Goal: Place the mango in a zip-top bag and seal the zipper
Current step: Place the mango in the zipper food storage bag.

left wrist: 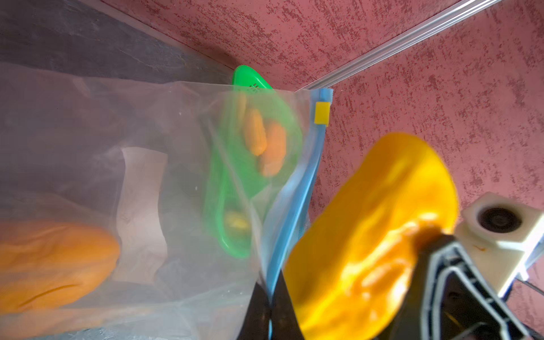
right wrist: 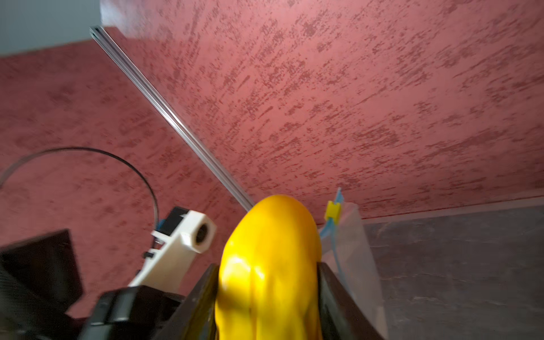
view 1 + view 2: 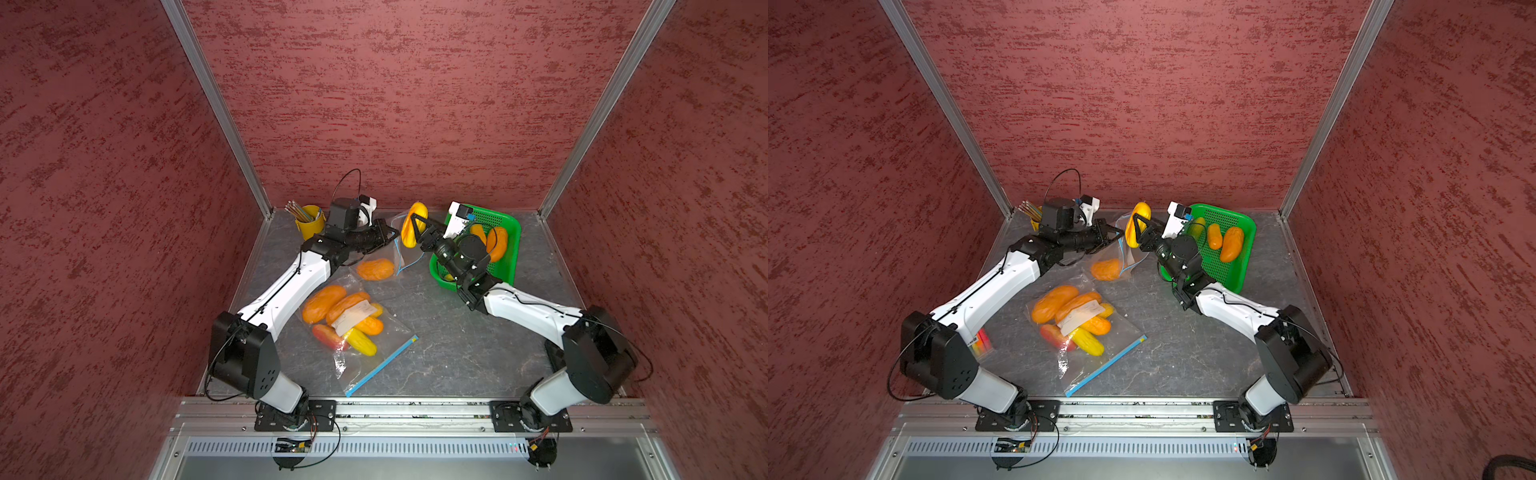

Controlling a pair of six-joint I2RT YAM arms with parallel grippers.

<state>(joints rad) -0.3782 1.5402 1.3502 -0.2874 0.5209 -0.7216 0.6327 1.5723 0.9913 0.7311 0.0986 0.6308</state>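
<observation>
A yellow mango [image 3: 410, 226] [image 3: 1135, 224] [image 2: 270, 235] is held upright off the table, and my right gripper [image 3: 415, 230] [image 3: 1138, 231] [image 2: 269, 266] is shut on it, one finger on each side. Just left of it hangs a clear zip-top bag [image 3: 384, 249] [image 3: 1115, 253] [image 1: 176, 141] with a blue zipper and a yellow slider [image 1: 321, 112] [image 2: 332, 209]. My left gripper [image 3: 392, 235] [image 3: 1119, 237] [image 1: 269, 294] is shut on the bag's zipper edge. An orange mango [image 3: 375, 269] [image 1: 50, 262] lies inside the bag. The yellow mango [image 1: 374, 235] is beside the bag's mouth, outside it.
Behind my right arm stands a green basket [image 3: 510, 245] [image 3: 1246, 249] with orange fruit. A second clear bag [image 3: 353, 324] [image 3: 1075, 320] full of several fruits lies mid-table. At the back left corner there is a yellow cup of pencils [image 3: 309, 222]. Red walls close three sides.
</observation>
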